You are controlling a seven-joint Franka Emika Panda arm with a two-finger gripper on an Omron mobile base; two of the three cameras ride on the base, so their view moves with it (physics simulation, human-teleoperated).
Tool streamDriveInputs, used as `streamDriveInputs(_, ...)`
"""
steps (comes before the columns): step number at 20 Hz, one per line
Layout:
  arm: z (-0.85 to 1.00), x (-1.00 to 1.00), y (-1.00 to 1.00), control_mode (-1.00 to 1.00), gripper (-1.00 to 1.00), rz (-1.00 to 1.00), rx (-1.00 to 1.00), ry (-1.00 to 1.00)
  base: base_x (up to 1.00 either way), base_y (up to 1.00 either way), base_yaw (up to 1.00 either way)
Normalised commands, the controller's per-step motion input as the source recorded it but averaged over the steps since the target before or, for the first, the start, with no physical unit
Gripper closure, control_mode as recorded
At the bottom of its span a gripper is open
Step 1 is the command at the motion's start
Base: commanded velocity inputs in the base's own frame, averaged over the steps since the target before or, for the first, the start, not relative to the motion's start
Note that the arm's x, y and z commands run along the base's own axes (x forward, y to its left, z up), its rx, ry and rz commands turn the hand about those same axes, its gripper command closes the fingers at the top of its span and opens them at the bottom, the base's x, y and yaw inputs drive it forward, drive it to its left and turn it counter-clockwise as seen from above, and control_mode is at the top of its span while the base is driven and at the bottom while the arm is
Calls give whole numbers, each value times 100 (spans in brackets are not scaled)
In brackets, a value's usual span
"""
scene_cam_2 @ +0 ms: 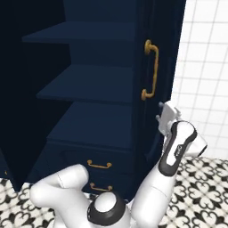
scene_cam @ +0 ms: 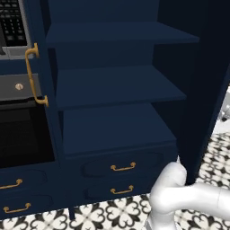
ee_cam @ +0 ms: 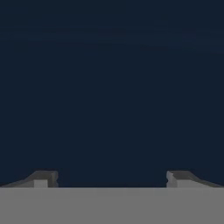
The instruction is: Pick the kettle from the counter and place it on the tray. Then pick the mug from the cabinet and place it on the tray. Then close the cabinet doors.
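Navy blue tall cabinet [scene_cam: 117, 85]: standing open, showing three bare shelves, two brass-handled drawers [scene_cam: 123, 167] below. Two navy doors [scene_cam_2: 156, 67] already open. Fingers [ee_cam: 112, 179] spreading wide, facing navy surface.

The floor [scene_cam: 112, 214] is tiled in a black-and-white floral pattern. A white tiled wall [scene_cam_2: 205, 67] with thin grey grout lines stands at the right. At the left, a black oven [scene_cam: 20, 134] (dark door, grey control strip above) sits over navy drawers [scene_cam: 18, 195] with brass handles.

The cabinet [scene_cam: 121, 130] stands on a patterned tile floor [scene_cam: 112, 213] (3 bare navy shelves [scene_cam: 117, 85] inside).
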Motion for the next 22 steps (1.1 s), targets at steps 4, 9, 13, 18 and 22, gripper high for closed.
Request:
streamDriveInputs(4,0,9,88,-100,-100,-1,-5,0,0,0,0)
streamDriveInputs(9,0,22,96,-100,-100,-11,-7,0,0,0,0)
streamDriveInputs(13,0,36,92,-100,-100,-21,-6,0,0,0,0)
streamDriveInputs(18,0,66,78,-100,-100,-25,-7,0,0,0,0)
streamDriveInputs(22,0,91,65,-100,-100,-30,-9,0,0,0,0)
